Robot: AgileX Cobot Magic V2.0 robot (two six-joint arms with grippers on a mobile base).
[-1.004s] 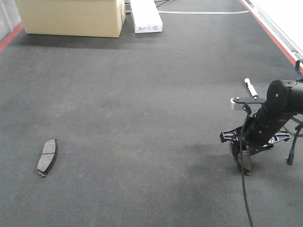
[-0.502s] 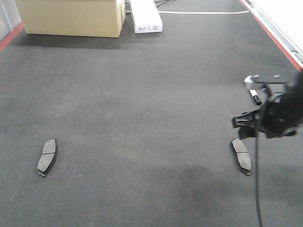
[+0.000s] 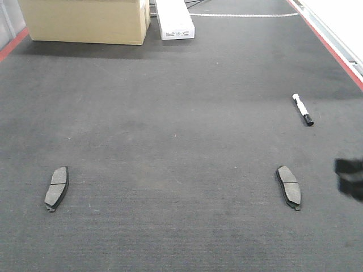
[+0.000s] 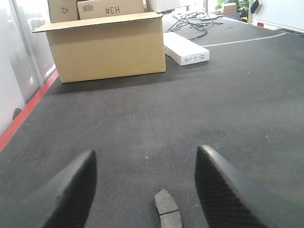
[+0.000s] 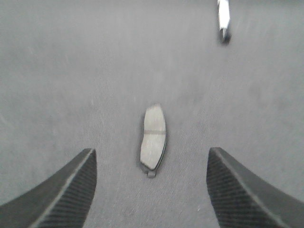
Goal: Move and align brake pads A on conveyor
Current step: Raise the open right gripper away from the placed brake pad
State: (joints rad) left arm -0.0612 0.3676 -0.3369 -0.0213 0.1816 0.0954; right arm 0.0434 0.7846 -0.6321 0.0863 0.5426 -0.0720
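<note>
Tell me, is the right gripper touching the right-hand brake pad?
Apart. The right wrist view shows the right gripper open, with bare conveyor between each finger and the brake pad.

The left gripper has its jaws spread wide with nothing between them. Its two dark, textured fingers rise from the near left and near right of the wrist view, and the gripper is aimed low and forward. The right gripper is just as wide apart and empty, aimed steeply down, with ribbed fingers at both near corners. In the front view, only a blurred dark piece of the right arm shows, at the right edge.
</note>
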